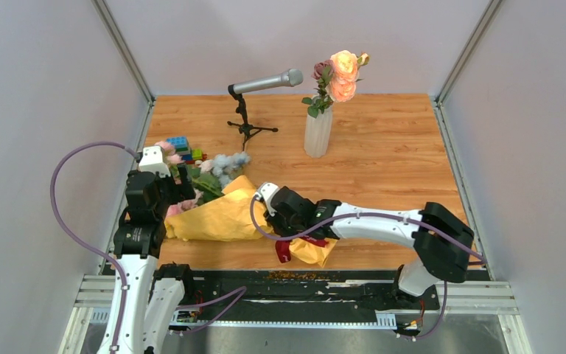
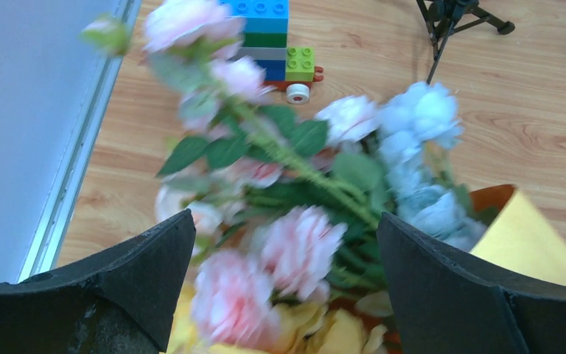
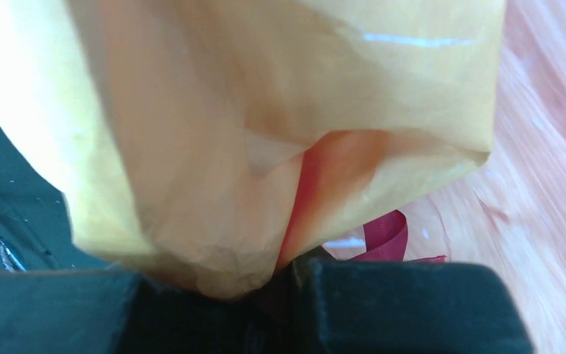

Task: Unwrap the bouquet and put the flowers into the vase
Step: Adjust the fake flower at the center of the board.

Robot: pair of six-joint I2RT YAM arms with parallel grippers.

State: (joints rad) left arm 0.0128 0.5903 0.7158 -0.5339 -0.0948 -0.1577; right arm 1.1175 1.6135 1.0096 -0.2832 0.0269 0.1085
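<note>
The bouquet (image 1: 217,217) lies on its side at the front left of the wooden table, its orange-yellow paper (image 3: 265,110) partly loosened. My right gripper (image 1: 274,225) (image 3: 280,276) is shut on a fold of that paper near the stem end, beside a loose dark red ribbon (image 1: 283,251) (image 3: 385,234). Pink, cream and pale blue flowers (image 1: 221,168) (image 2: 295,243) spill from the open end. My left gripper (image 1: 175,181) (image 2: 284,243) hovers open over them, a finger on either side of the pink blooms. The white ribbed vase (image 1: 318,133) stands at the back, holding peach roses (image 1: 343,74).
A black microphone stand (image 1: 247,122) with a grey mic (image 1: 265,81) stands left of the vase. A toy block stack (image 1: 180,145) (image 2: 269,37) sits just beyond the flower heads. A black mounting strip (image 1: 302,284) runs along the near edge. Grey walls close in on both sides.
</note>
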